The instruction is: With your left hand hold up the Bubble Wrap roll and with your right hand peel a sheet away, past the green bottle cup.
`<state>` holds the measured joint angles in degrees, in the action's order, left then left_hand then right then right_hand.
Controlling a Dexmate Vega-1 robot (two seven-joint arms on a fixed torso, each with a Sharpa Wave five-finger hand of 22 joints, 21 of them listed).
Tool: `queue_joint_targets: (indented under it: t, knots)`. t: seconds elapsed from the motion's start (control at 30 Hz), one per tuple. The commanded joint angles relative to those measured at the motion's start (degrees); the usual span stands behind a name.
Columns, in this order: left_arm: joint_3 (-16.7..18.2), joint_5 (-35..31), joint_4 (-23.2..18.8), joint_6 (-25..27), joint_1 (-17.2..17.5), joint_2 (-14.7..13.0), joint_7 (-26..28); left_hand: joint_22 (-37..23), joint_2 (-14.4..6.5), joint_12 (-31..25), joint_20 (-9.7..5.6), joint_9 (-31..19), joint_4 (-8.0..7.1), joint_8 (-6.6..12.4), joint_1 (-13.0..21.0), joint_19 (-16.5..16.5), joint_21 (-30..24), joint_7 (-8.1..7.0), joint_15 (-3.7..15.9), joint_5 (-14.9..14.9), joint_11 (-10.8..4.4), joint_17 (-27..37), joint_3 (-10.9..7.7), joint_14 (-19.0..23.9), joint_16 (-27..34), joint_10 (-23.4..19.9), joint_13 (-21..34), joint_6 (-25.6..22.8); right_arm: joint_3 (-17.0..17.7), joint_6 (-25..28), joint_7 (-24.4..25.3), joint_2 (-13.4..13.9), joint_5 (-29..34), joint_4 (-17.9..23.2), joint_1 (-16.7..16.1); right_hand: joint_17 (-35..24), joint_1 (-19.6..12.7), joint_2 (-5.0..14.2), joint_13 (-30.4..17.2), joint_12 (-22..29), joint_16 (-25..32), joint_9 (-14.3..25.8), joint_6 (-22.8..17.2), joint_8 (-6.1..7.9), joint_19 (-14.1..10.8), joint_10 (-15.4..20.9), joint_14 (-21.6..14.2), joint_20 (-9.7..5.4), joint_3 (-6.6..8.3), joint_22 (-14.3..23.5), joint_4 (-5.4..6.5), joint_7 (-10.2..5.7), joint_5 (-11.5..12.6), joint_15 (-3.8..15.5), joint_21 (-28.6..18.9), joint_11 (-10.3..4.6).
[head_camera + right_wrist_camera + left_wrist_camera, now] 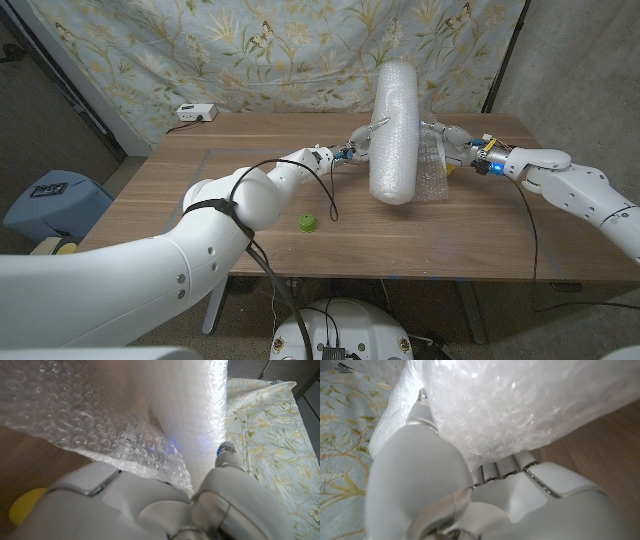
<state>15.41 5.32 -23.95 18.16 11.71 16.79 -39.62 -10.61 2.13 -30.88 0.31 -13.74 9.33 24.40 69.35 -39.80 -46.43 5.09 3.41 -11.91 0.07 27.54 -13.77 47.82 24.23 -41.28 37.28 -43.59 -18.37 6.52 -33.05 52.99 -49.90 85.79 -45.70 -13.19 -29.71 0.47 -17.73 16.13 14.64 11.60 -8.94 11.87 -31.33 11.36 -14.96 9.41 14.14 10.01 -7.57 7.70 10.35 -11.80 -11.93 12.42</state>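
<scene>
Your left robot hand point(352, 150) grips Bubble Wrap roll point(394, 130) upright mid-counter point(200, 190). Your right robot hand point(452, 145) reaches for loose sheet point(432, 175), barely peeled. Green bottle cup point(308, 224) sits well apart, not yet passed.

A makeshift robot test room, more lab than home. A floral cloth backdrop point(270, 45) hangs pinned behind the wooden table point(420, 235), bare grey walls point(570, 60) flank it, a small white electrical box point(196, 113) sits on the table's far corner, and a blue bin point(45, 200) stands on the floor.
</scene>
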Motion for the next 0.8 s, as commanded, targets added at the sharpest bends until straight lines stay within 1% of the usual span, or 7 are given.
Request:
queue_joint_targets:
  t: [0.03, 0.1, 0.23, 0.5, 0.57, 0.73, 0.8]
  knots:
    - [1.57, -0.94, 0.0, 0.2, -0.08, 0.61, 0.09, -0.23, -6.51, 0.06, -0.2, -5.65, -0.33, 0.47, 6.21, 0.31, -0.44, -1.42, 6.19, -0.21, -2.76, 0.3, -1.34, 6.17, -0.01, -3.01, 0.11, -2.09, -0.43, 0.88, -0.43, 0.33, 0.9, -2.89, 1.34, -0.23, -0.93, 0.47, -0.33, 0.45, 0.61, 0.32, -1.33, 0.55, -1.45, 1.12, -1.36, -0.56, 0.24, 0.23, -0.52, 3.64, 0.39, 0.59, -0.66, 0.19]
    - [1.72, -1.03, 0.0, 0.29, -0.08, 0.63, -0.31, -0.22, -6.51, 0.07, -0.17, -5.65, -0.35, 0.54, 6.21, 0.28, -0.52, -1.54, 6.18, -0.21, -2.69, 0.33, -1.35, 6.22, -0.02, -3.09, 0.11, -2.23, -0.65, 1.13, -0.13, 0.21, 1.22, -3.32, 1.6, -0.2, -1.64, 0.52, -0.43, 0.78, 1.08, 0.32, -2.22, 0.8, -2.79, 2.36, -2.78, -1.2, 0.4, 0.23, -0.88, 3.5, 0.45, 1.55, -1.02, 0.16]
    - [1.94, -0.91, 0.0, 0.41, -0.12, 0.64, -1.31, -0.22, -6.49, 0.1, -0.24, -5.64, -0.31, 0.55, 6.27, 0.32, -0.6, -1.57, 6.26, -0.21, -2.81, 0.4, -1.37, 6.3, -0.03, -3.18, 0.16, -2.26, -0.94, 1.1, 0.42, -0.07, 1.88, -4.23, 1.96, -0.23, -2.35, 0.67, -0.53, 1.12, 1.66, 0.32, -3.54, 1.16, -4.14, 3.76, -4.42, -2.14, 0.53, 0.25, -1.11, 3.16, 0.46, 2.91, -1.31, 0.14]
    - [1.6, -0.43, 0.0, 0.66, -0.26, 0.49, -2.6, -0.2, -6.54, 0.2, -0.37, -5.64, -0.33, 0.62, 6.32, 0.37, -0.84, -1.68, 6.27, -0.21, -2.8, 0.5, -1.46, 6.46, -0.15, -3.22, 0.33, -2.4, -1.27, 1.41, 0.48, -0.48, 2.3, -5.76, 2.55, -0.35, -3.21, 0.92, -0.65, 1.52, 2.37, 0.33, -5.1, 1.54, -5.67, 5.38, -6.22, -3.23, 0.71, 0.27, -1.28, 2.73, 0.44, 3.86, -1.63, 0.11]
    - [1.55, -0.15, 0.0, 0.76, -0.23, 0.47, -2.82, -0.2, -6.53, 0.21, -0.38, -5.63, -0.35, 0.63, 6.28, 0.34, -0.91, -1.66, 6.19, -0.2, -2.67, 0.53, -1.45, 6.52, -0.16, -3.25, 0.37, -2.43, -1.27, 1.68, 0.87, -0.39, 2.43, -5.68, 2.55, -0.41, -3.47, 1.02, -0.71, 1.69, 2.71, 0.33, -5.75, 1.7, -6.2, 5.98, -7.04, -3.49, 0.76, 0.28, -1.3, 2.56, 0.42, 4.52, -1.74, 0.09]
    - [0.98, 0.31, 0.0, 0.88, -0.22, 0.27, -3.25, -0.19, -6.55, 0.3, -0.33, -5.66, -0.32, 0.65, 6.35, 0.38, -1.05, -1.58, 6.22, -0.21, -2.72, 0.57, -1.52, 6.6, -0.25, -3.27, 0.42, -2.43, -1.07, 2.42, 2.33, 0.06, 2.71, -4.86, 2.26, -0.68, -4.27, 1.06, -0.97, 2.42, 3.72, 0.39, -7.49, 2.02, -8.56, 8.15, -9.38, -4.83, 0.75, 0.34, -1.38, 2.33, 0.36, 6.1, -2.33, -0.75]
    - [0.74, 0.47, 0.0, 0.83, -0.17, 0.24, -3.16, -0.19, -6.5, 0.34, -0.37, -5.66, -0.26, 0.66, 6.44, 0.4, -1.08, -1.55, 6.34, -0.21, -2.73, 0.62, -1.52, 6.68, -0.21, -3.26, 0.42, -2.43, -1.02, 2.13, 2.73, 0.34, 3.12, -4.36, 1.98, -0.91, -4.64, 1.19, -1.19, 2.97, 4.37, 0.44, -8.36, 2.15, -9.63, 9.47, -10.77, -5.43, 0.75, 0.37, -1.36, 2.3, 0.35, 7.23, -2.57, -1.17]
